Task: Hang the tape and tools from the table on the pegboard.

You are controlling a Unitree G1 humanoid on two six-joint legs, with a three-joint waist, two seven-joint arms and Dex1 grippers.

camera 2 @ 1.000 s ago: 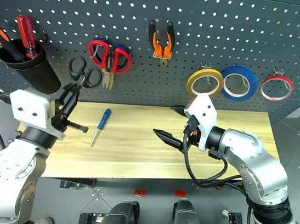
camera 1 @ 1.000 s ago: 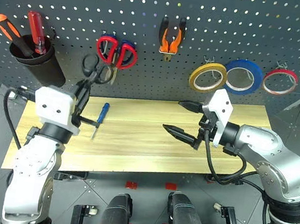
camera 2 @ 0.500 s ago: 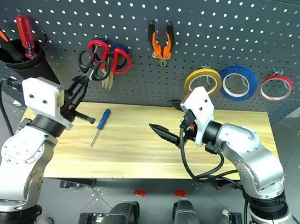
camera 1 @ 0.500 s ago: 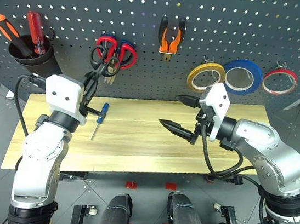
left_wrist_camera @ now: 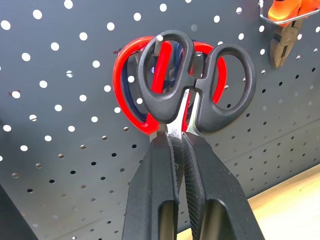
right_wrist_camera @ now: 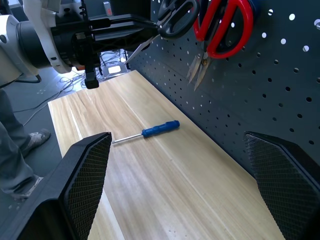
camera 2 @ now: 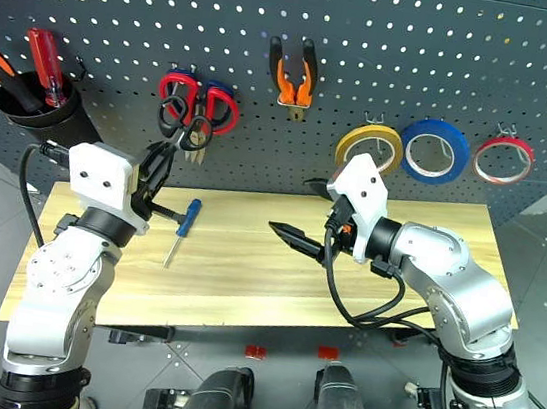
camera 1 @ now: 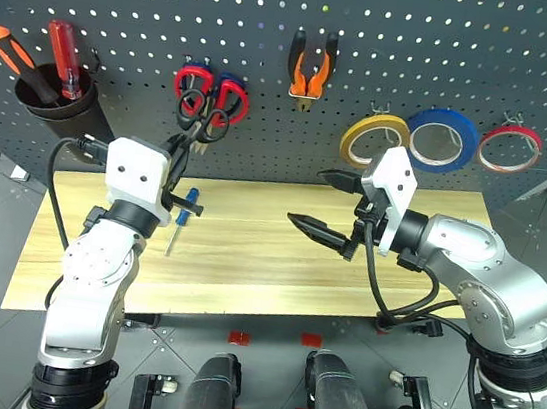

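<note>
My left gripper is shut on the blades of the small black-handled scissors, holding them handles-up against the pegboard. Their loops overlap the red-handled scissors hanging there, and a hook's end shows inside one black loop. The blue-handled screwdriver lies on the table, left of centre. The orange-and-black pliers and the yellowish tape hang on the pegboard. Over the table's middle, my right gripper hovers open with nothing in it.
A dark cup holding an orange and a red screwdriver hangs at the pegboard's left. A blue tape roll and a thin red roll hang to the right of the yellowish one.
My left gripper has carried the black scissors up and to the right, from beside the red scissors to in front of them. The right gripper has stayed open and moved a little to the left and up.
</note>
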